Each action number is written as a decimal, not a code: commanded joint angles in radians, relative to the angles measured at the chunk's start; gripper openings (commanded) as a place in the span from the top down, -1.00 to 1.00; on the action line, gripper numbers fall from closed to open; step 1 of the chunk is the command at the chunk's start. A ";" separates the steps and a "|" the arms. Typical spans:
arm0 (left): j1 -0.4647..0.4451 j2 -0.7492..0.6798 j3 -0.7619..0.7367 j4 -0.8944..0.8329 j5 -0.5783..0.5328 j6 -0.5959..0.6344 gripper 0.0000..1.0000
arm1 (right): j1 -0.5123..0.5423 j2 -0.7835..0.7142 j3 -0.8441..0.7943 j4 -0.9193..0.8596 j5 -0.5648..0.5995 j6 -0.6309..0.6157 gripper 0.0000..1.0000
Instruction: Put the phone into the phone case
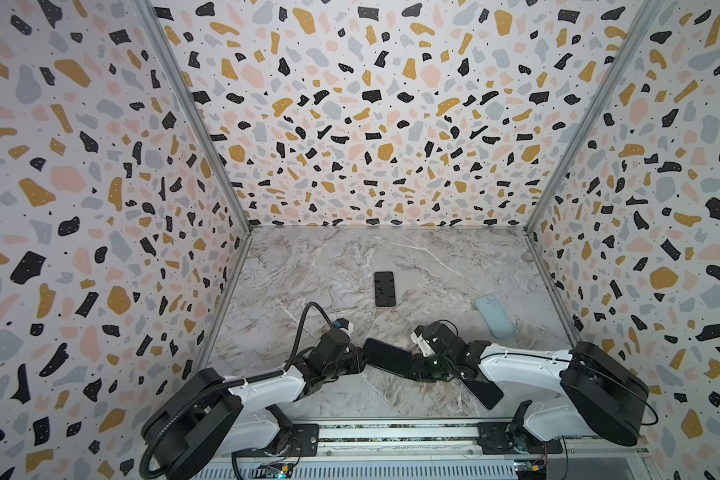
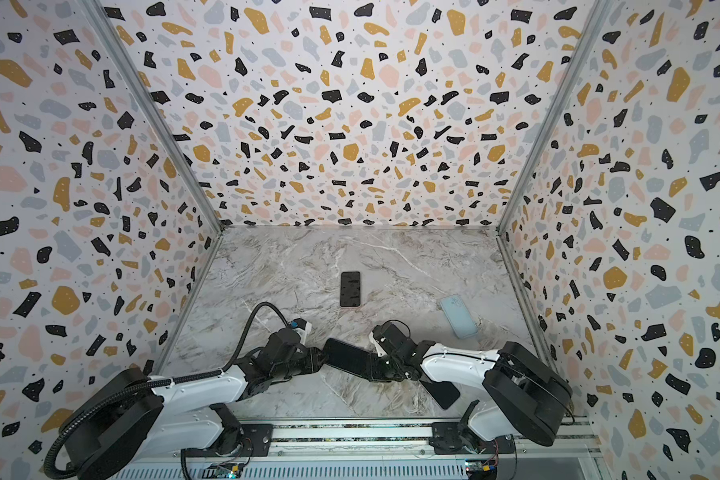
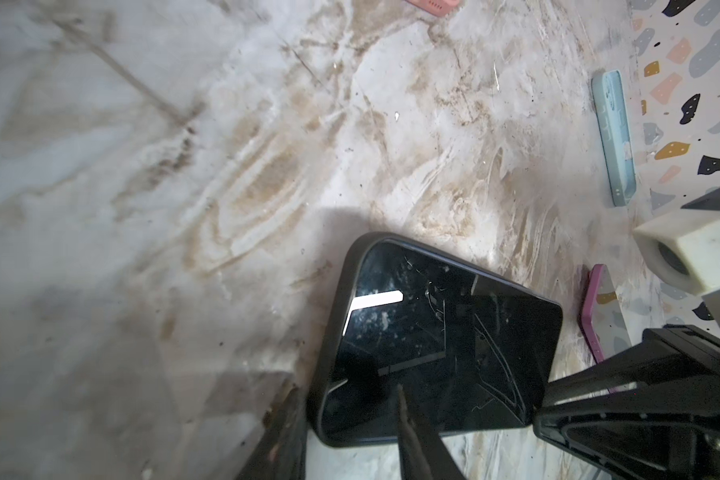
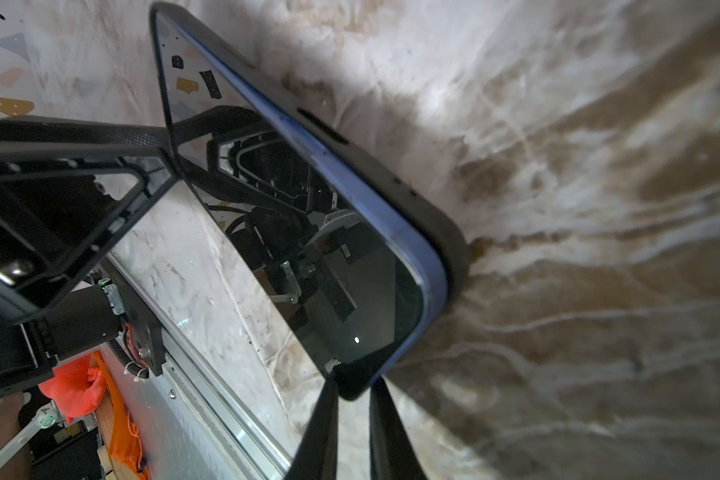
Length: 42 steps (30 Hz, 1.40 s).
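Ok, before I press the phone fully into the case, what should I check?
1. Right gripper clamped on one end of the phone: ok.
2. Left gripper closed on the other end: not ok, it is part open.
3. Phone seated in the black case: not ok, its blue side edge stands proud of the rim.
4. Held clear of the table: cannot tell.
5. Light blue case and spare phone out of the way: ok.
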 commanded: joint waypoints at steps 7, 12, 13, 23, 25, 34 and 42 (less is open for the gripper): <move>-0.048 0.033 -0.013 0.054 0.087 -0.018 0.32 | 0.032 0.062 0.059 0.064 -0.007 -0.011 0.71; -0.046 0.020 0.044 -0.085 0.067 0.053 0.21 | 0.016 0.005 0.042 0.015 0.019 -0.023 0.57; -0.044 0.015 0.061 -0.128 0.055 0.074 0.18 | 0.006 -0.013 0.034 0.003 0.025 -0.027 0.55; -0.038 -0.129 0.059 -0.328 0.069 0.086 -0.38 | -0.089 -0.155 0.044 -0.071 0.025 -0.204 0.03; -0.052 -0.180 0.038 -0.322 0.083 0.055 -0.43 | -0.100 -0.120 0.081 -0.084 0.042 -0.269 -0.07; -0.129 -0.124 0.031 -0.164 0.093 -0.013 -0.35 | -0.163 0.087 0.164 -0.056 -0.049 -0.434 -0.20; -0.130 0.012 0.080 -0.116 0.081 0.025 -0.16 | -0.144 0.104 0.140 -0.033 -0.098 -0.433 -0.05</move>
